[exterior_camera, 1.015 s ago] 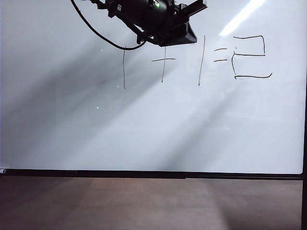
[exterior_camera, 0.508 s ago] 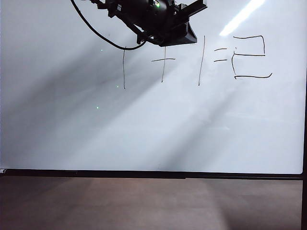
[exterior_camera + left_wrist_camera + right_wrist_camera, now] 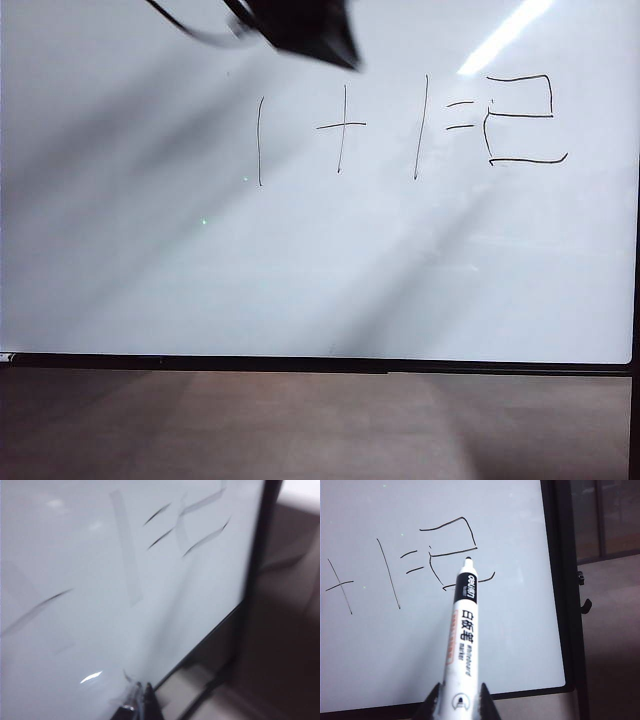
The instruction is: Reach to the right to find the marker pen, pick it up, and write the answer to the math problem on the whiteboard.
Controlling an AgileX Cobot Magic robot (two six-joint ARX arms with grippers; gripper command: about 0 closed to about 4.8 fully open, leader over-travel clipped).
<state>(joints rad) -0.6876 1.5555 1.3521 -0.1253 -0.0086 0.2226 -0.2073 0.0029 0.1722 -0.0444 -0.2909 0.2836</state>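
The whiteboard [image 3: 300,280] fills most of the exterior view. On it stands the math problem [image 3: 342,125], one plus one equals, with the answer [image 3: 520,115], a blocky two, to its right. My right gripper [image 3: 460,685] is shut on the marker pen [image 3: 462,645], a white barrel with a black uncapped tip. The tip is off the board, in line with the answer [image 3: 455,551]. My left arm [image 3: 300,25] is a dark blur at the board's top edge. In the left wrist view, the left gripper [image 3: 141,692] has its tips together and holds nothing.
A thin black frame [image 3: 300,362] runs along the board's lower edge, with a brown surface [image 3: 300,430] below it. The board's right frame edge [image 3: 560,580] carries small black clips [image 3: 582,605].
The left arm has swung up and to the left, mostly out of the exterior view, uncovering the tops of the strokes. The writing is unchanged.
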